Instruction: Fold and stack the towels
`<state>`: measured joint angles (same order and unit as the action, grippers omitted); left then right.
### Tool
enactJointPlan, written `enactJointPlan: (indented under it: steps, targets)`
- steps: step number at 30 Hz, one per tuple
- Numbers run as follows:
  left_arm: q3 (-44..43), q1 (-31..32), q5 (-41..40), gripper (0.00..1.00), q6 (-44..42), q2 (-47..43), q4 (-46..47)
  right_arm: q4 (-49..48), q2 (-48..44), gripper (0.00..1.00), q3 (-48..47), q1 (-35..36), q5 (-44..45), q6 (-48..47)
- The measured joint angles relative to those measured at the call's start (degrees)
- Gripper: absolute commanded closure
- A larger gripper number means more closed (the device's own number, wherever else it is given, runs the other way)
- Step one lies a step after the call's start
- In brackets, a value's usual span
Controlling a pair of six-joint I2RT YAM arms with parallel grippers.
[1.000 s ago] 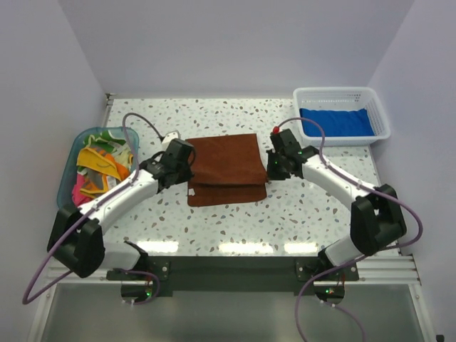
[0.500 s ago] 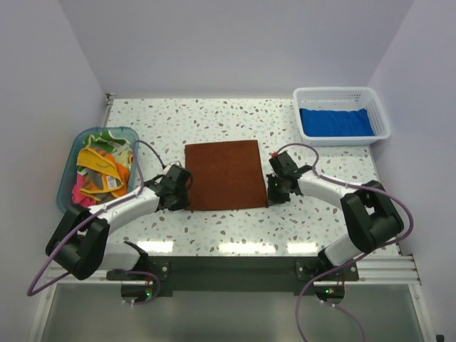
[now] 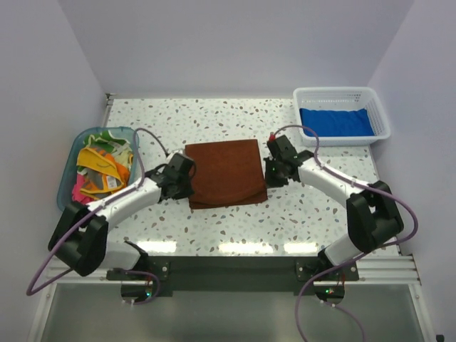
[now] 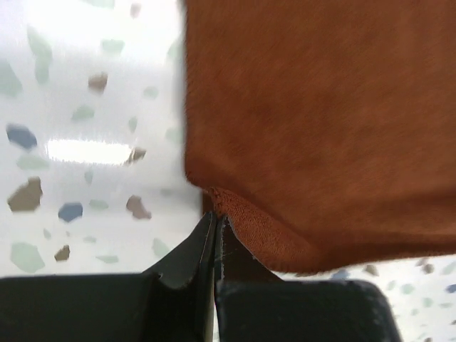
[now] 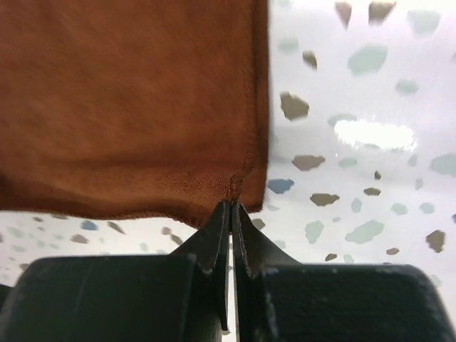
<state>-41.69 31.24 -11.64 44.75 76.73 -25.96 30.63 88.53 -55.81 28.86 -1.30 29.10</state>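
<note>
Holding: both grippers pinch the rust brown towel (image 3: 226, 171). The left gripper (image 3: 182, 187) has the near-left corner, the right gripper (image 3: 275, 174) has the near-right one, jaws pressed tight on cloth.
Towel spot: mid-table, lying out ahead of both sets of fingertips.
Axis: the pinched near edge runs left-to-right between the arms, so neither one's closer.
Next, I'd guess: carry that edge forward over the far edge.
In the way: nothing really. The white basket (image 3: 342, 91) with the blue towel (image 3: 336, 121) is far right, and the teal tub (image 3: 67, 171) of loose towels (image 3: 100, 171) is off left.

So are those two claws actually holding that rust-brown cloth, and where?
Yes: the left gripper pinches the left corner of the rust-brown cloth towel, the right gripper its right corner.
</note>
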Motion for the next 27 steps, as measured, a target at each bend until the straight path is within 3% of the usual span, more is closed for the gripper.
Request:
enactJointPlan:
  steps: [3, 7, 15, 21, 27]
  targets:
    - [-9.92, -0.94, -0.85, 1.00, -2.49, 3.58, -2.16, 3.04, 1.03, 1.00, -9.29, -0.59, 1.20, -1.88]
    - [-29.79, -6.54, -1.75, 1.00, -7.06, 12.52, -5.09, 3.80, 5.27, 1.00, -23.37, -2.93, 2.34, -3.72]
    - [-58.84, -15.74, -2.95, 1.00, -13.84, 26.08, -5.25, -1.68, 17.81, 1.00, -45.53, -8.07, 2.45, -5.99]
    - [-62.34, -18.58, 0.13, 1.00, -15.56, 29.70, -0.85, -7.48, 26.84, 1.00, -56.72, -9.27, 3.26, -8.26]
    - [-60.85, -19.61, 3.91, 1.00, -16.98, 32.17, 1.33, -8.15, 30.71, 1.00, -60.54, -10.21, 2.58, -10.73]
